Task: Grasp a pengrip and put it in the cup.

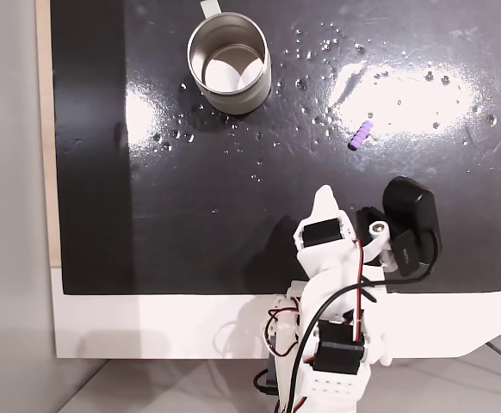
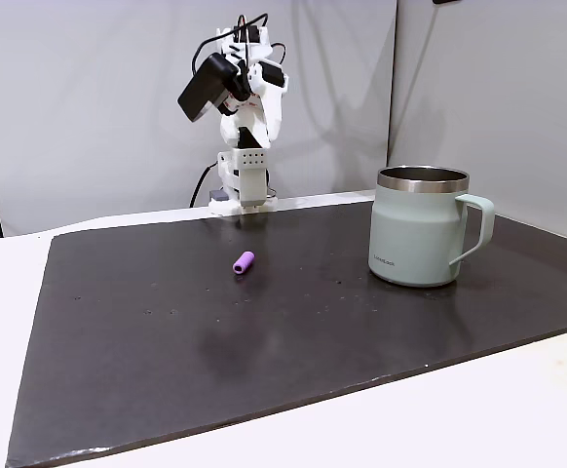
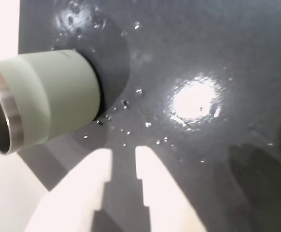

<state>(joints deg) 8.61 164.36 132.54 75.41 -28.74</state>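
The pengrip (image 1: 361,135), a tiny purple ribbed cylinder, lies alone on the black mat; it also appears left of centre as the pengrip (image 2: 244,262). The cup (image 1: 260,79) is a metal mug with a pale grey-green outside, a steel rim and a handle; it stands upright at the mat's far side from the arm, cup (image 2: 415,234), cup (image 3: 49,96). My gripper (image 1: 324,200) is folded back near the arm's base, well short of both. In the wrist view the gripper (image 3: 123,151) shows a narrow gap between its white fingers (image 3: 99,169) and holds nothing.
A glossy black mat (image 1: 190,215) with small specks and glare patches covers most of the white table (image 1: 147,327). A black camera housing (image 1: 410,224) sits on the arm's wrist. Grey wall panels (image 2: 89,97) stand behind the arm's base (image 2: 243,180).
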